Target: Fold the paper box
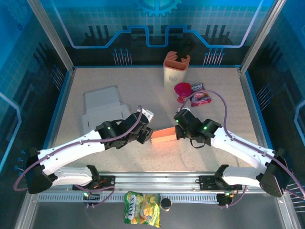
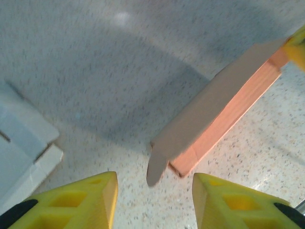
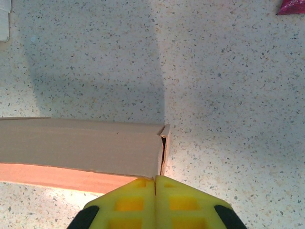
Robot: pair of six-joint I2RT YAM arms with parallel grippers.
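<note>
The box (image 1: 164, 135) is held up above the table (image 1: 224, 119) between the two sets of jaws, its long side running from one to the other.

The right jaws are pressing together on the box's right end. In the right wrist view their yellow fingers (image 3: 186, 202) are meeting with no gap, and the thin end wall of the box (image 3: 81, 140) is running straight into the seam between them, so they are pinching that wall.

The left jaws are standing spread at the box's left end, gripping nothing. In the left wrist view the two yellow fingers (image 2: 81, 200) are sitting well apart. The box (image 2: 224, 105) is slanting away ahead of them, and its loose end flap (image 2: 156, 167) is hanging just beyond the gap, nearer the right-hand finger and touching neither. At the box's far end a yellow fingertip of the right jaws (image 2: 296, 44) is showing against it.

Left of the box, behind the left arm, a flat white carton (image 1: 102, 110) is lying. Beyond the box a tan holder (image 1: 176, 70) is standing upright.
</note>
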